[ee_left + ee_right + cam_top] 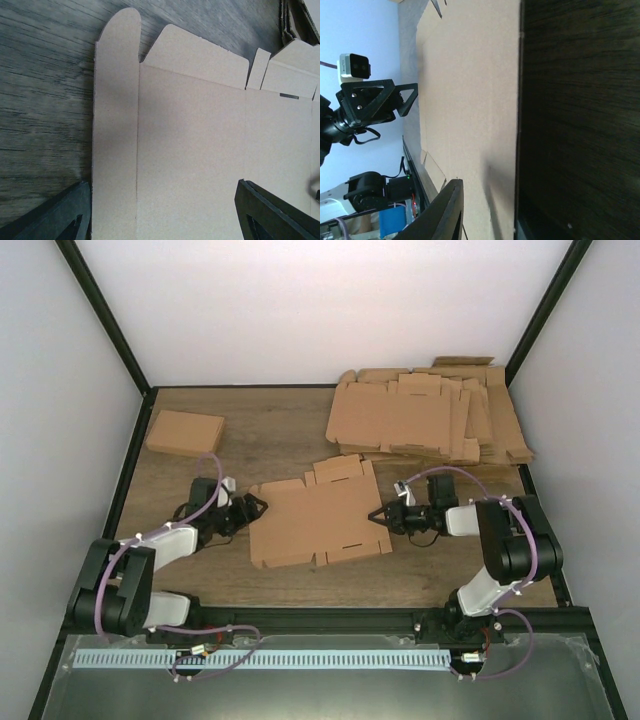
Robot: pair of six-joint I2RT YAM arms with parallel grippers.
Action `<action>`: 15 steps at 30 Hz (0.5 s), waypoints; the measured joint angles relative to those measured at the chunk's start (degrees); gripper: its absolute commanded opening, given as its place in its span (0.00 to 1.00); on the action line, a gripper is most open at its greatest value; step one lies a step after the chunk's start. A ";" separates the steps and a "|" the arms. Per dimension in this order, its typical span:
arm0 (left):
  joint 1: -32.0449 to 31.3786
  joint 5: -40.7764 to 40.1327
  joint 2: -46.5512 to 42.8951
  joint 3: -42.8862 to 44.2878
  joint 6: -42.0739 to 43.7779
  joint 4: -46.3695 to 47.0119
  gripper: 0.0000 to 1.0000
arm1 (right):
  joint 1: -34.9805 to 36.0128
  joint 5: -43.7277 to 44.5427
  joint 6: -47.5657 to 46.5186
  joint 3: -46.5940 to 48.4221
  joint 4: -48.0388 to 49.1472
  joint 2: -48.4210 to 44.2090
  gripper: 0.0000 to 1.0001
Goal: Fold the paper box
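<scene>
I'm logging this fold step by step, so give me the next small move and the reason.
Probably bring the left gripper onto the left edge of the paper box to take hold: its fingers stand wide apart right at that edge, the box lies flat on the table, and the right gripper is at the opposite edge.

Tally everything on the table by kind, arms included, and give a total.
Flat box: 1
Small box: 1
Sheet pile: 1
Arms: 2, left arm and right arm
Total: 5
</scene>
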 measured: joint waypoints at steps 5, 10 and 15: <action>0.00 0.22 0.26 0.00 -0.02 0.48 0.82 | 0.02 -1.33 0.28 -0.02 0.35 -0.55 0.03; -0.02 -2.19 -3.02 0.00 0.31 -3.67 0.88 | 0.09 -1.62 -0.66 0.02 -2.08 -4.96 0.01; 0.00 -7.30 -13.31 0.00 0.90 -8.72 0.94 | 0.13 -0.42 -2.95 1.60 -8.11 -12.41 0.01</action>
